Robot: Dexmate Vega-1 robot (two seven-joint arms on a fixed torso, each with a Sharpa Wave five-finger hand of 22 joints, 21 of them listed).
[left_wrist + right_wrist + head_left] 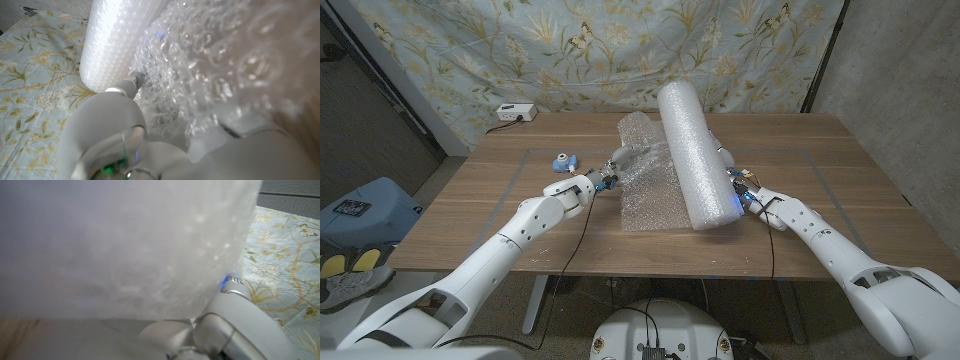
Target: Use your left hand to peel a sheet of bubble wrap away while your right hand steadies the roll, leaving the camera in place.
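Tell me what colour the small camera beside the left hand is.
Blue and white: the small camera on the wooden table, clearest in the head view.

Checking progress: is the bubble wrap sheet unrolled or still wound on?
Partly unrolled: a sheet lies spread on the table beside the roll, its far end lifted by the left hand.

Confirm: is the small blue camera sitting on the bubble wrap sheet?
No. The camera sits on bare table, left of the sheet.
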